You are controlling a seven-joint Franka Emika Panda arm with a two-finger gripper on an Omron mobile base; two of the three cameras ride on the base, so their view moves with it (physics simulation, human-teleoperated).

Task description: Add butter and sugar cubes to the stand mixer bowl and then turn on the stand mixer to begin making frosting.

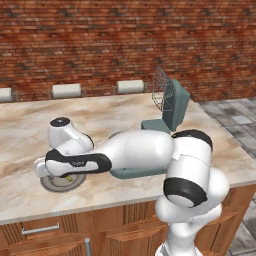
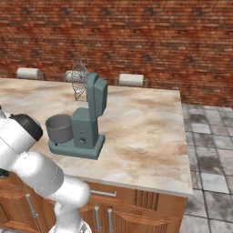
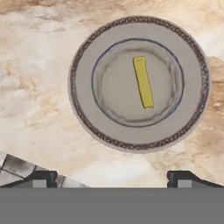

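Yellow butter (image 3: pixel 143 82) lay in the grey plate (image 3: pixel 87 109), upper centre of the hand view; the gripper (image 3: pixel 112 178) hovered above with fingers spread, holding nothing. In the right base view's left-centre stood the stand mixer (image 2: pixel 86 123), stand mixer bowl (image 2: pixel 59 127) beside its column.

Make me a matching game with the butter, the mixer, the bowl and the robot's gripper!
Things:
1. butter
2. stand mixer
3. stand mixer bowl
4. gripper

Matches:
A. head tilted back, whisk up
B. lying on the grey plate
C. open, hanging above the plate
D. sitting on the mixer's base

Pairs: 1-B, 2-A, 3-D, 4-C
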